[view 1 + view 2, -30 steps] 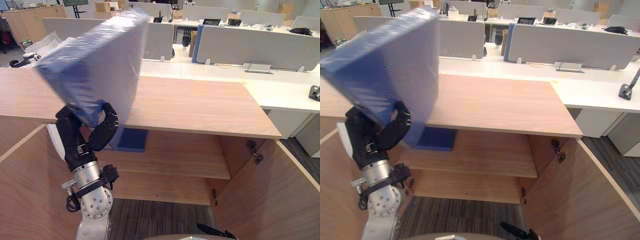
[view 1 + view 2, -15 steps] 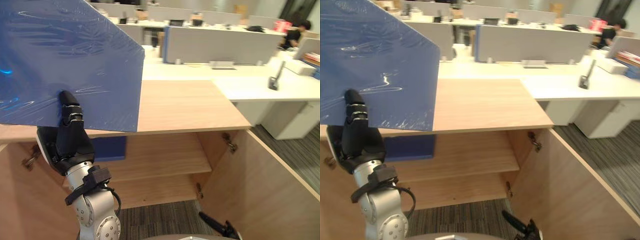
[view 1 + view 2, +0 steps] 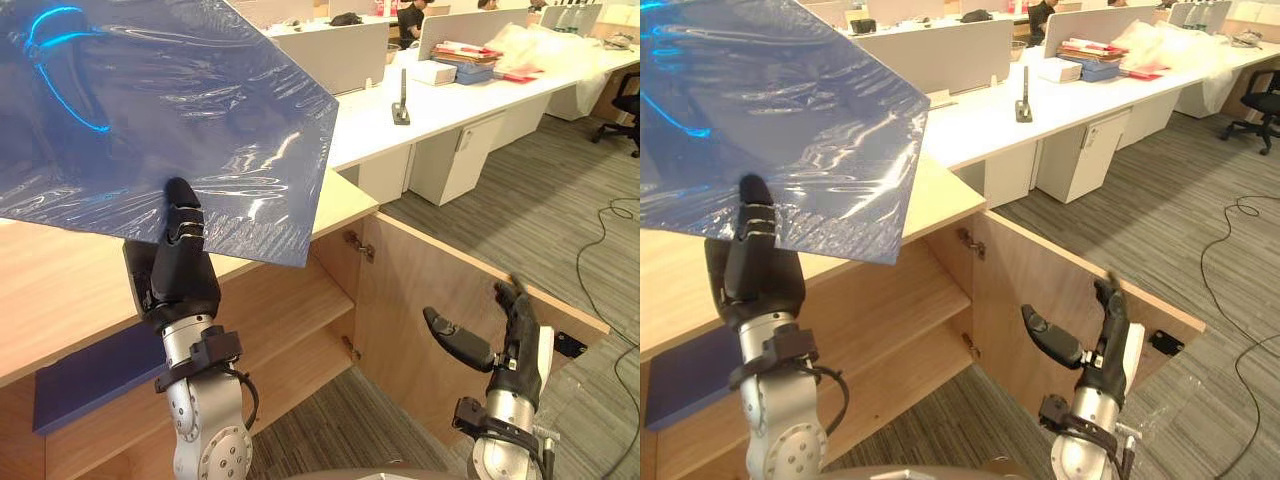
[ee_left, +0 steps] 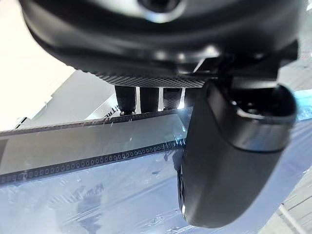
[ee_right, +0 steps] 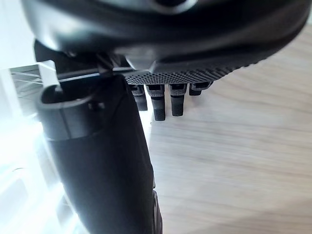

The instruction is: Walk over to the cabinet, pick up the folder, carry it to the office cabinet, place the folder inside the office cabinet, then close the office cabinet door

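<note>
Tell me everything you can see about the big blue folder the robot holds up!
The folder is big, flat and blue, wrapped in shiny clear film that crinkles and catches the light. It is up in the air, tilted, above the top of the wooden cabinet. The left hand pinches its lower edge, with the thumb pressed on the front face.

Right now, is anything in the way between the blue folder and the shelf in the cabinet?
Yes, the cabinet's wooden top. The left hand holds the folder above that top, with the shelf underneath it. The door stands open, so the front looks free. A flat blue thing lies on the shelf's left part.
</note>
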Tool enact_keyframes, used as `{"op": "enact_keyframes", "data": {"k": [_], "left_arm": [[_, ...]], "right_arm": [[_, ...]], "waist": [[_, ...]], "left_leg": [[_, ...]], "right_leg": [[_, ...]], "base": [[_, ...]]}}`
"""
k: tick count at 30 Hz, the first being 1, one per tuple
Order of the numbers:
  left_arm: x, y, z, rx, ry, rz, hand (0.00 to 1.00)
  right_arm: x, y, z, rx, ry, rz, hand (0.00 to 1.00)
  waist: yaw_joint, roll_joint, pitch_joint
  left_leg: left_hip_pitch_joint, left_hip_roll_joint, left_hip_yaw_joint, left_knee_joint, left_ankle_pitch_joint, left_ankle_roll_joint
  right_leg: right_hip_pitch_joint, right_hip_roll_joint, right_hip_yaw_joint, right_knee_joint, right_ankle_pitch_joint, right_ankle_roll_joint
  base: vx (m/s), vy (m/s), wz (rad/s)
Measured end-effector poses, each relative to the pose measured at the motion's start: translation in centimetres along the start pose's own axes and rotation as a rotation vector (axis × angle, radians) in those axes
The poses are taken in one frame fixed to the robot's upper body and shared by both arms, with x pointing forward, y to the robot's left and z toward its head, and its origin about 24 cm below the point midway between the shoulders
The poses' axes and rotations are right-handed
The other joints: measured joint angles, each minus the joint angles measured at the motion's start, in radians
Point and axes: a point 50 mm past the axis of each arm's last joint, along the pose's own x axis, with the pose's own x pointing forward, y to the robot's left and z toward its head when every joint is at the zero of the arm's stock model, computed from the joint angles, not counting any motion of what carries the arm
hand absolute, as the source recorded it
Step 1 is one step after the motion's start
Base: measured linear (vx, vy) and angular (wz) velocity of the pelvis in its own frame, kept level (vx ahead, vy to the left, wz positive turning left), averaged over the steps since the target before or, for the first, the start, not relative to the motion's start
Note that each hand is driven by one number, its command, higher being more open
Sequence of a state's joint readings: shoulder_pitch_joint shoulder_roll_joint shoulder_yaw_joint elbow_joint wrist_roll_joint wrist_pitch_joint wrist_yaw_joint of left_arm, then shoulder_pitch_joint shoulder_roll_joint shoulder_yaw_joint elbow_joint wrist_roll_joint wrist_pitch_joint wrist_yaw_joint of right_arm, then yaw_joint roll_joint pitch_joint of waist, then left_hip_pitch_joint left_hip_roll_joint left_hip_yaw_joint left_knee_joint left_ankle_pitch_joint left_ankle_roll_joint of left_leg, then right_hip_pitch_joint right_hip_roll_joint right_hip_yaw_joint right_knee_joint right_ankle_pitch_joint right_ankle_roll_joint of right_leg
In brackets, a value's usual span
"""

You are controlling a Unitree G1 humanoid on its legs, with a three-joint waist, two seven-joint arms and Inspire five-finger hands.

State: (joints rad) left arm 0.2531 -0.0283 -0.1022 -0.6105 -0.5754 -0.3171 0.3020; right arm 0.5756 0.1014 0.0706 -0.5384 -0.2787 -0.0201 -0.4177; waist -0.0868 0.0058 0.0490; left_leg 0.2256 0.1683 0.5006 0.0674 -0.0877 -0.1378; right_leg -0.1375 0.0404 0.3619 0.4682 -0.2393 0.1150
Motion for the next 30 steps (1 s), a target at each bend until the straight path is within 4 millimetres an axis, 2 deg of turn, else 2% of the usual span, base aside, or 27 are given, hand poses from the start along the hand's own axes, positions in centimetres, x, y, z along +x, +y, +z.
{"op": "enact_keyframes", "data": {"k": [3, 5, 8, 11, 14, 18, 24, 30], "left_arm": [[0.1, 0.0, 0.2, 0.065, -0.003, -0.052, 0.0], [0.4, -0.1, 0.4, 0.134, -0.002, -0.137, 0.0], [1.1, -0.4, -0.3, 0.187, 0.021, -0.251, 0.0], [1.9, -0.8, -0.8, 0.242, 0.035, -0.35, 0.0], [2.3, -1.1, -0.6, 0.327, 0.03, -0.447, 0.0], [2.7, -1.5, -0.2, 0.458, 0.026, -0.59, 0.0], [2.7, -1.5, 0.0, 0.526, 0.053, -0.7, 0.0], [3.1, -0.8, 0.0, 0.509, 0.126, -0.772, 0.0]], "right_arm": [[0.9, 0.2, 2.6, 0.02, -0.148, 0.036, 1.0], [2.5, 0.6, 5.7, 0.05, -0.357, 0.08, 1.0], [3.8, 1.1, 8.8, 0.113, -0.573, 0.127, 1.0], [4.5, 1.3, 10.9, 0.286, -0.681, 0.216, 1.0], [5.3, 1.2, 11.3, 0.396, -0.674, 0.311, 1.0], [7.1, -0.2, 11.1, 0.455, -0.637, 0.36, 1.0], [8.7, -1.6, 12.5, 0.463, -0.71, 0.389, 1.0], [10.0, -2.0, 12.5, 0.478, -0.695, 0.515, 1.0]], "waist": [[0.0, 0.012, -0.011], [0.0, 0.014, -0.02], [0.008, 0.016, -0.03], [0.012, 0.016, -0.035], [0.012, 0.008, -0.031], [0.026, -0.006, -0.03], [0.023, -0.019, -0.026], [0.021, -0.036, -0.034]], "left_leg": [[0.003, -0.003, 0.0, 0.0, -0.001, 0.001], [0.002, -0.008, -0.012, 0.0, -0.001, 0.002], [-0.003, -0.013, -0.044, 0.0, -0.001, 0.006], [-0.022, -0.028, -0.097, -0.002, 0.005, 0.024], [-0.039, -0.049, -0.134, -0.002, 0.013, 0.037], [-0.051, -0.077, -0.161, -0.004, 0.016, 0.058], [-0.059, -0.094, -0.161, -0.011, 0.019, 0.071], [-0.06, -0.099, -0.16, -0.019, 0.02, 0.077]], "right_leg": [[0.001, 0.001, 0.004, 0.002, 0.004, -0.005], [0.005, -0.002, 0.004, -0.002, 0.01, -0.01], [0.021, -0.012, -0.004, -0.028, 0.025, -0.008], [0.044, -0.043, -0.035, -0.072, 0.046, -0.004], [0.064, -0.076, -0.06, -0.114, 0.064, 0.005], [0.089, -0.116, -0.08, -0.165, 0.087, 0.014], [0.105, -0.138, -0.079, -0.226, 0.123, 0.023], [0.119, -0.147, -0.08, -0.266, 0.142, 0.026]], "base": [[-0.02, -0.012, -0.03], [-0.01, 0.008, 0.03], [-0.03, 0.036, 0.16], [-0.03, 0.063, 0.37], [-0.03, 0.081, 0.33], [-0.03, 0.097, 0.22], [-0.03, 0.066, 0.01], [-0.02, 0.019, 0.0]]}}
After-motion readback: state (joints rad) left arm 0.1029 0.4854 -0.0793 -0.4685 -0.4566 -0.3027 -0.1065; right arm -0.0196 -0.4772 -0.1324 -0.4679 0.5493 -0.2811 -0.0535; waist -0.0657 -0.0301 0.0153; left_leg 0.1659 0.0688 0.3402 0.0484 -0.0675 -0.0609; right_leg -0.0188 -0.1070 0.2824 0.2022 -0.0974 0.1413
